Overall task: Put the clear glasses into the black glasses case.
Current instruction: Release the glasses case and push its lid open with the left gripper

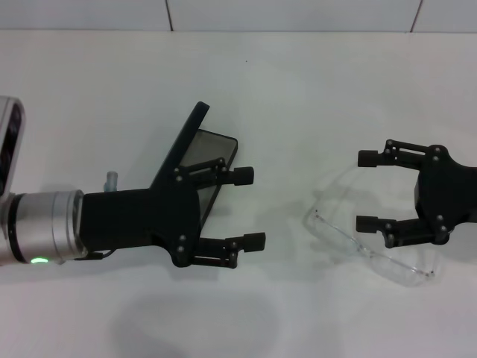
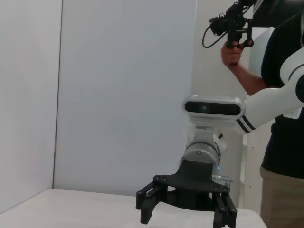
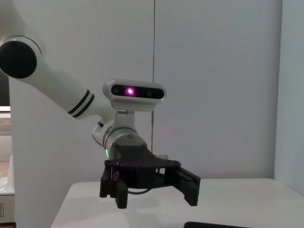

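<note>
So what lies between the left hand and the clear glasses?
Nothing: in the head view, only bare white table separates the left hand from the clear glasses. The black glasses case sits beneath that hand.

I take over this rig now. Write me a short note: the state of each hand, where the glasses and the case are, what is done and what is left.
Left hand: open, holds nothing, hovering over the near end of the flat black hinged glasses case.
Right hand: open, holds nothing, at the transparent colourless plastic glasses, which lie on the white table.
Case: on the table on the robot's left, lid raised, dark lining showing; part of it is hidden under the left hand.
Done: case is open.
Left: grasp the glasses, carry them to the case, lay them inside.
</note>
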`<action>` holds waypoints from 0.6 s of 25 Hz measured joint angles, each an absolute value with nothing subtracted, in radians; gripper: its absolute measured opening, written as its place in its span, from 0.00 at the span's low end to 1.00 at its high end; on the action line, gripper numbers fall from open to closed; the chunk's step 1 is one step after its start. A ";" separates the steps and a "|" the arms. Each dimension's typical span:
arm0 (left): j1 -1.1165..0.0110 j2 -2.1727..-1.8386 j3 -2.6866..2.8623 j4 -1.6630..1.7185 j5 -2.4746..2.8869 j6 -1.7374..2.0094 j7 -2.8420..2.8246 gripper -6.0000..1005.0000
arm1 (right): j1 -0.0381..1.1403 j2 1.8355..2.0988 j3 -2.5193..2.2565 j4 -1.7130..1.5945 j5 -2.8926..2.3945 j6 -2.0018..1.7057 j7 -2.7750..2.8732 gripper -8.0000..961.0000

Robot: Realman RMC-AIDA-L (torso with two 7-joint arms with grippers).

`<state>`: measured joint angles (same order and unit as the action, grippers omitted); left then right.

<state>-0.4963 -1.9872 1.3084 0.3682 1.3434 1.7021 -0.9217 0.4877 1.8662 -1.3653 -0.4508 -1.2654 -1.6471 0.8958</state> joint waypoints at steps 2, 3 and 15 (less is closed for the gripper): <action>-0.492 -1.989 1.308 0.367 1.342 1.702 -0.922 0.88 | 0.487 1.868 -1.365 -0.451 -1.265 -1.647 0.896 0.91; -0.489 -1.990 1.308 0.367 1.341 1.702 -0.922 0.88 | 0.487 1.869 -1.365 -0.451 -1.265 -1.647 0.896 0.91; -0.486 -1.991 1.255 0.394 1.340 1.689 -1.021 0.88 | 0.485 1.868 -1.365 -0.452 -1.275 -1.647 0.887 0.91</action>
<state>-0.4860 -1.9909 1.2545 0.3943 1.3400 1.6890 -1.0208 0.4849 1.8683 -1.3652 -0.4516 -1.2749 -1.6469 0.8866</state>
